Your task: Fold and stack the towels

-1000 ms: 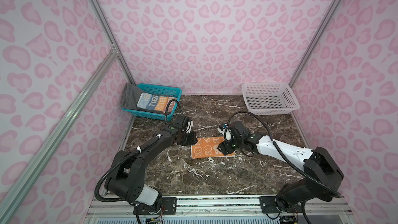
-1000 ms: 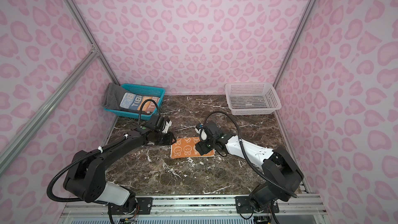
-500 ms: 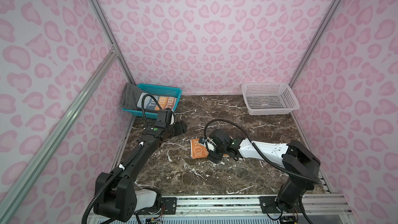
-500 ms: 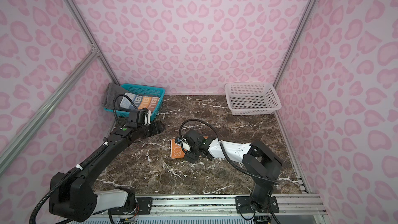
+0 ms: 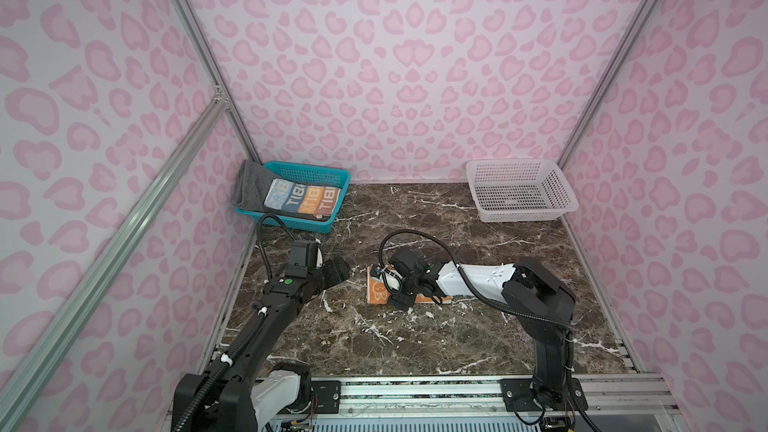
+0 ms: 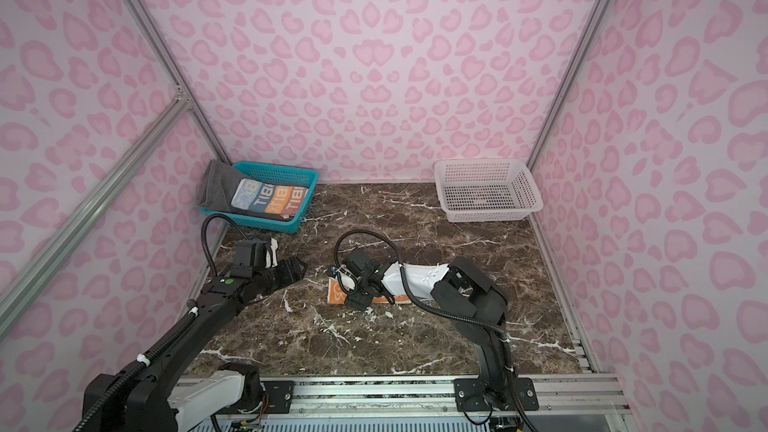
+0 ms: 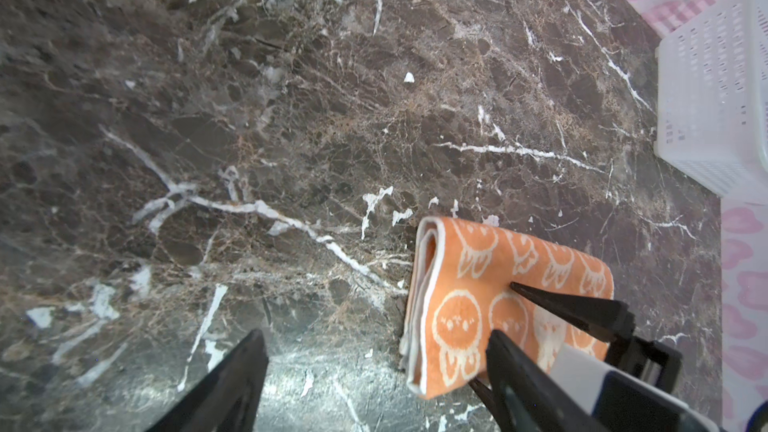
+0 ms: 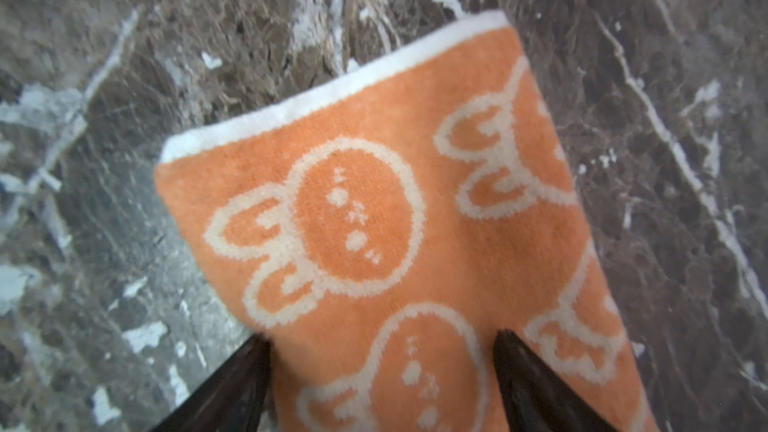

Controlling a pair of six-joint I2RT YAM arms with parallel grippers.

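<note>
At the centre of the marble table (image 5: 415, 347), the orange towel (image 5: 377, 292) with white cartoon faces lies flat, folded into a narrow pad, well apart from both baskets. The right gripper (image 5: 392, 288) sits low over it with jaws spread wide and nothing pinched. The left gripper (image 7: 374, 336) hangs near the towel's end, apart from it, jaws also spread over bare stone and holding nothing.

Assessment: folding of this piece appears still under way, and another fold is the step in hand. The grey towel (image 5: 245, 184) drapes over the rim of the teal basket (image 5: 291, 224), with the lettered towel (image 5: 303, 199) folded on top of it. The next move calls for a firm pinch through all layers, so the fold does not spring open, then a further fold of the pad on the table.

Only the top views show the teal basket's contents and the whole white basket (image 5: 519, 211), yet there the right arm hides most of the orange towel. The left wrist view alone exposes the doubled layers at the folded end, and one slim right finger lying on the top face. Whether the second finger sits beside the edge or beneath it cannot be determined.
</note>
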